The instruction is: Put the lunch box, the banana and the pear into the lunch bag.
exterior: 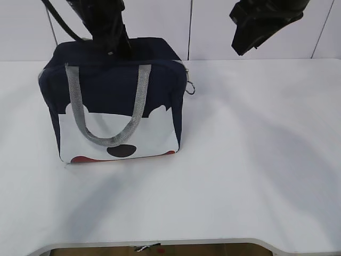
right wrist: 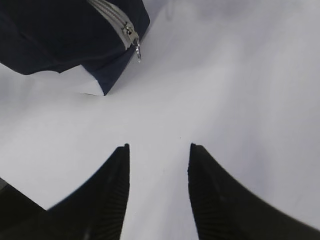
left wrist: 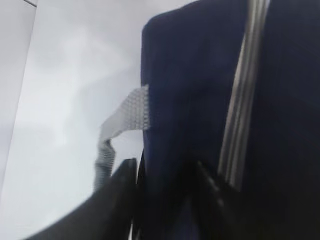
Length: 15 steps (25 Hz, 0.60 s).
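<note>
Left gripper (left wrist: 165, 200) reaches down onto your lunch bag (exterior: 114, 101) top, seemingly pinching its fabric; right gripper (right wrist: 157, 195) hangs raised, jaws apart, empty

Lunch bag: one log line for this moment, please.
lunch bag: upright on table, zipper looks shut | left gripper: on bag top, grip unclear | right gripper: open, empty, above table

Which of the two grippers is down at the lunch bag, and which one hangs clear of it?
The left gripper is at the top of the lunch bag, its fingers against the navy fabric. The right gripper hangs open over bare table.
</note>
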Motion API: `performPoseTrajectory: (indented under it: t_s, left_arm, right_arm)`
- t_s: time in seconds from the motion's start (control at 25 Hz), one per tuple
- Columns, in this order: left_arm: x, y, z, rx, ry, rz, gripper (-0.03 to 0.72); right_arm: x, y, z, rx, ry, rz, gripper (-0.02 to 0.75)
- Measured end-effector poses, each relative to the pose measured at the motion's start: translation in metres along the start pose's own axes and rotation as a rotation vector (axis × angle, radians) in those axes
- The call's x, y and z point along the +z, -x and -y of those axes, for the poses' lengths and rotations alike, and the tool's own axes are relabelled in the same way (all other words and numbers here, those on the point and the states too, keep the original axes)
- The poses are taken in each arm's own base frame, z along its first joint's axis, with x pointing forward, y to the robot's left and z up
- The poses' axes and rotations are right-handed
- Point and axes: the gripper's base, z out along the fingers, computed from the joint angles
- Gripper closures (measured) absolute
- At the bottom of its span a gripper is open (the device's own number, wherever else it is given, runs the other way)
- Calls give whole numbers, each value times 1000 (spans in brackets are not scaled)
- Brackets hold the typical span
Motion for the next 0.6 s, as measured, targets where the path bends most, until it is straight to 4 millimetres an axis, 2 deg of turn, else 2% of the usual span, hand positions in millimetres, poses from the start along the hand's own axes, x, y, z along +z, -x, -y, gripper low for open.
performPoseTrajectory:
  t_s: [0.08,0.16,0.36,0.6]
  left_arm:
    - [0,0,0,-8,2,-3,344]
    - [-5,0,-1,-5,20,-10,282]
    - [-32,1,-2,-10,73,-13,251]
    - [-80,0,8,-112,68,-26,251]
  right_arm:
    - [0,0,0,0,-1,0,402]
    - [0,0,0,0,-1,0,403]
    - [0,0,0,0,-1,0,403]
    - [0,0,1,16,-11,-3,402]
